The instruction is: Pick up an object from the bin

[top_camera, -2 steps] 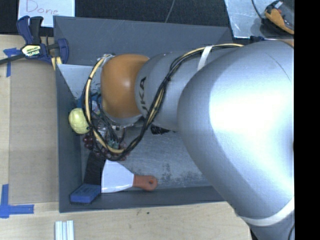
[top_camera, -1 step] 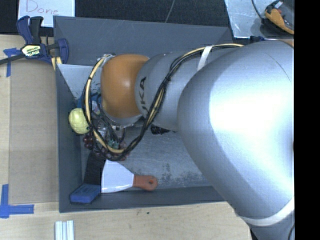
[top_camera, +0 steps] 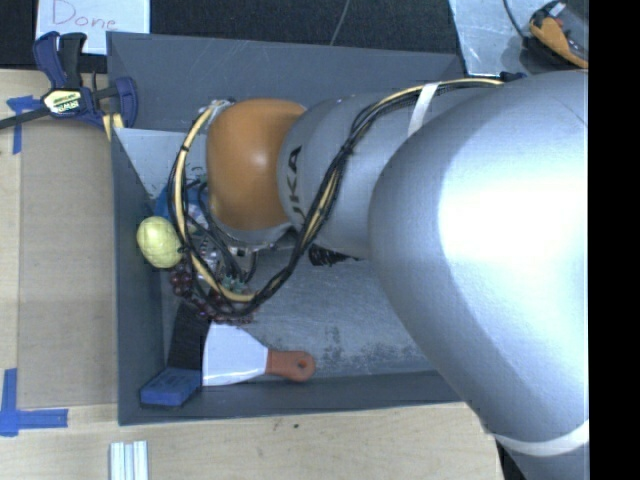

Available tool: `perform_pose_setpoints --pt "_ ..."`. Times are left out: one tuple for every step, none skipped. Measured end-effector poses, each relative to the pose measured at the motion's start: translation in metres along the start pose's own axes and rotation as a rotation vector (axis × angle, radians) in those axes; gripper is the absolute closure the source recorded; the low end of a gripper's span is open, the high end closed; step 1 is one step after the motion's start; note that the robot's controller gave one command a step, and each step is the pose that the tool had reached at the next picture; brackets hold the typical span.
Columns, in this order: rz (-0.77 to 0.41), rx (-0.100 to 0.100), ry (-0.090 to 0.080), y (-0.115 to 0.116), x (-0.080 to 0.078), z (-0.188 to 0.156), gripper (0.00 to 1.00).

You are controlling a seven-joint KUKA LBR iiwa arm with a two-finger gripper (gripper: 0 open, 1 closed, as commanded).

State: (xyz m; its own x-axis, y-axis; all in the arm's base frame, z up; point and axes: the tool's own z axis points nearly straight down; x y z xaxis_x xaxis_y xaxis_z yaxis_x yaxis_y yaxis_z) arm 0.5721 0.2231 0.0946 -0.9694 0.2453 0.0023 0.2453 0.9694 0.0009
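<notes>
A pale yellow ball [top_camera: 157, 242] lies at the left, a blue block [top_camera: 170, 387] in the lower left corner, and a white scraper [top_camera: 236, 358] with a reddish handle just beside it

Robotics lab, large silver robot arm [top_camera: 470, 228] strung with cables [top_camera: 183, 173], grey metal bin [top_camera: 135, 308] beneath
</notes>
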Motion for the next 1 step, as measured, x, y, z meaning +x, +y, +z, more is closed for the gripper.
perform_pose_setpoints --pt "0.0 0.0 -0.001 -0.0005 -0.0007 -0.0392 1.0"
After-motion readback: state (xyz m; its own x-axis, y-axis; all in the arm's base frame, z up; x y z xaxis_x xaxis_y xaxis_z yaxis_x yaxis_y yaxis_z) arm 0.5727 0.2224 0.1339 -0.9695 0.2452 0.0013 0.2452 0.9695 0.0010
